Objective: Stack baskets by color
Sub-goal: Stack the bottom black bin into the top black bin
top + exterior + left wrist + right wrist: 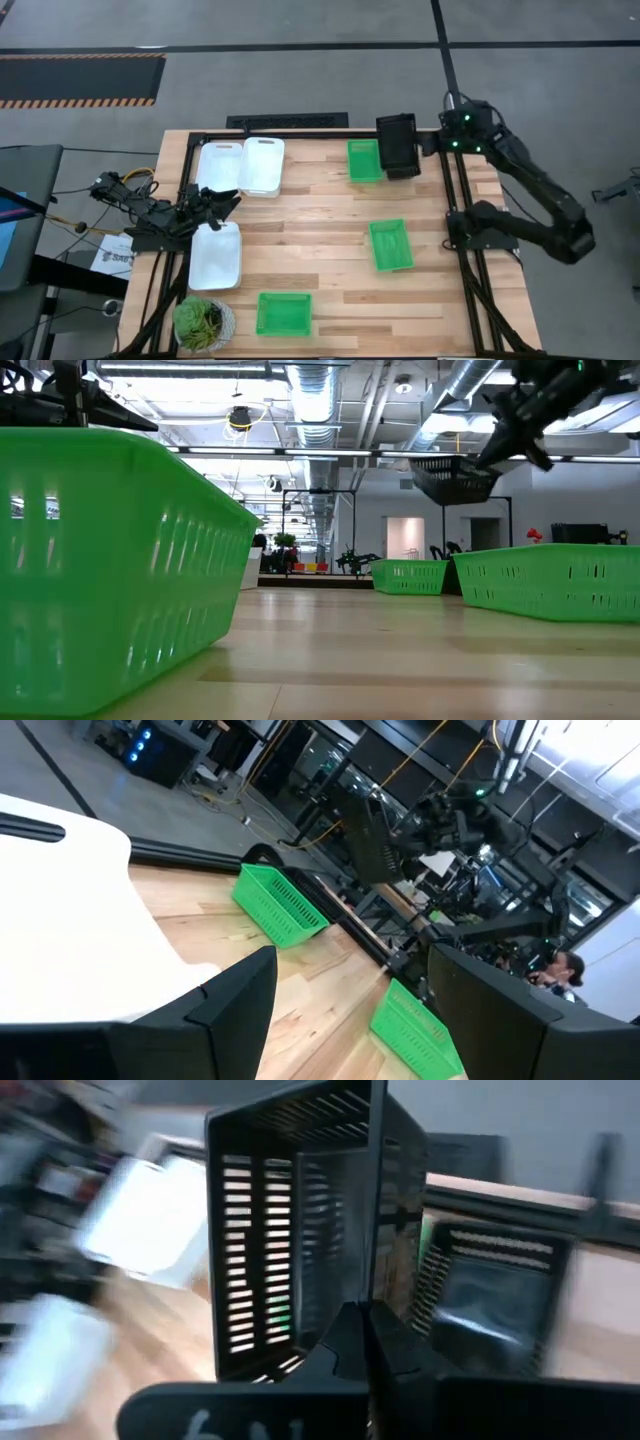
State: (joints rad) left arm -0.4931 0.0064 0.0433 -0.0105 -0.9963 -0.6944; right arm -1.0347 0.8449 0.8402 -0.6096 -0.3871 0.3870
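- White baskets: two (pixel 219 165) (pixel 262 165) side by side at the far left of the wooden surface (pixel 320 250), a third (pixel 216 255) nearer.
- Left end effector (pixel 226 203) spread, between them, holding nothing.
- Green baskets (pixel 284 313) (pixel 364 160) (pixel 390 245) spread out.
- Right end effector (pixel 365 1335) pinching a black basket (pixel 300 1220), lifted at the far right edge over another black basket (pixel 495 1295).

Black basket (pixel 396 142) lifted; green, white baskets scattered.

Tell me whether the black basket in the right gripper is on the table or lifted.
Lifted: the black basket hangs in the air, clamped in the shut right gripper.
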